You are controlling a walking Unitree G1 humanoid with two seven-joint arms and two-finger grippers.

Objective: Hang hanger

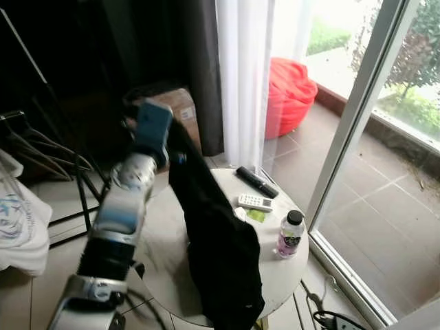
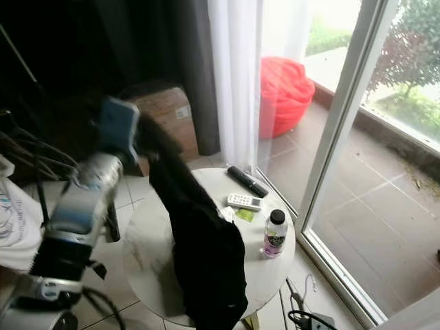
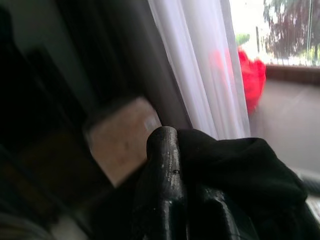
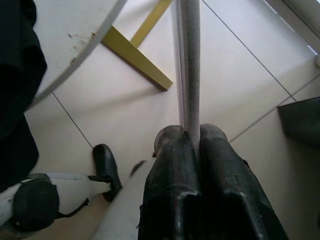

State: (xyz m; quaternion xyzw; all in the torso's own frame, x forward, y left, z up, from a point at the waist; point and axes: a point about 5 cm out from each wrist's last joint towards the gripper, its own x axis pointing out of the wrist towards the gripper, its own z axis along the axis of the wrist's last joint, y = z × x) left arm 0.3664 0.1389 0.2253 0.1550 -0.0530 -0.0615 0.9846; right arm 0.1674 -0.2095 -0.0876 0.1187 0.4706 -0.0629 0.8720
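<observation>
My left arm is raised over a round white table [image 1: 161, 234]. The left gripper [image 1: 173, 146] is shut on the top of a black garment [image 1: 218, 247], which hangs from it down over the table's front. In the left wrist view one black finger [image 3: 164, 165] shows with the black cloth [image 3: 240, 175] bunched against it. No hanger can be made out under the cloth. The right gripper [image 4: 191, 131] hangs low beside the table, fingers shut on a thin grey hanger [image 4: 190, 60] that runs on towards the tiled floor.
On the table lie a black remote [image 1: 256, 181], a white remote [image 1: 255, 201] and a small bottle [image 1: 291, 235]. A rack with wire hangers [image 1: 31, 148] and a white shirt [image 1: 17, 223] stands at the left. Behind are a cardboard box [image 1: 182, 110], a white curtain [image 1: 244, 75] and a sliding glass door [image 1: 354, 124].
</observation>
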